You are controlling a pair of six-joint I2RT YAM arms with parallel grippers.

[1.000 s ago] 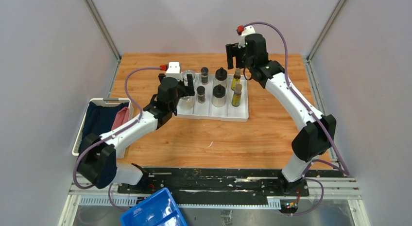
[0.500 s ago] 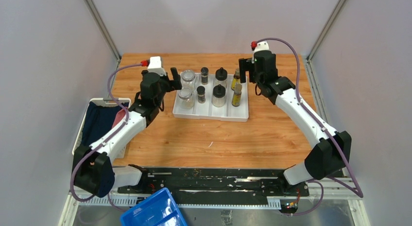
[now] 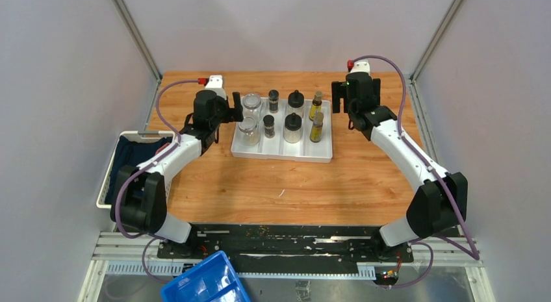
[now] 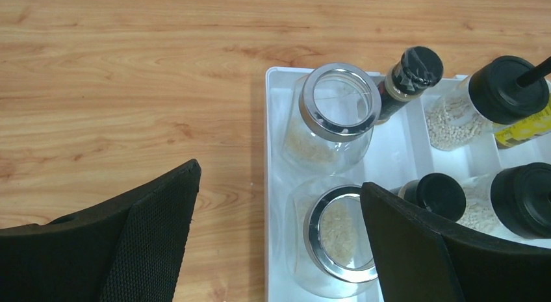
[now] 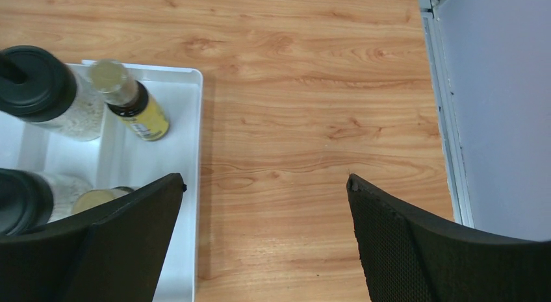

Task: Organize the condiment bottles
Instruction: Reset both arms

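Observation:
A white divided tray (image 3: 283, 155) holds all the condiment bottles in pairs: two clear glass jars (image 3: 250, 117), two small dark shakers (image 3: 273, 99), two round black-capped bottles (image 3: 293, 127) and two yellow oil bottles (image 3: 316, 126). My left gripper (image 3: 232, 108) hovers open at the tray's left edge. In its wrist view the left gripper (image 4: 279, 178) straddles that rim beside the nearer jar (image 4: 334, 234), holding nothing. My right gripper (image 3: 339, 98) is open just right of the tray. In the right wrist view the right gripper (image 5: 265, 178) is over bare wood, the oil bottle (image 5: 133, 104) to its left.
A white basket (image 3: 107, 185) with dark and pink cloth sits at the table's left edge. A blue bin (image 3: 205, 282) lies below the black base rail. Grey walls close in the table on three sides, with a metal rail (image 5: 442, 107) near the right gripper.
Both arms have drawn outward from the tray, the left one off the jars and the right one off the oil bottles. Both grippers have opened wider.

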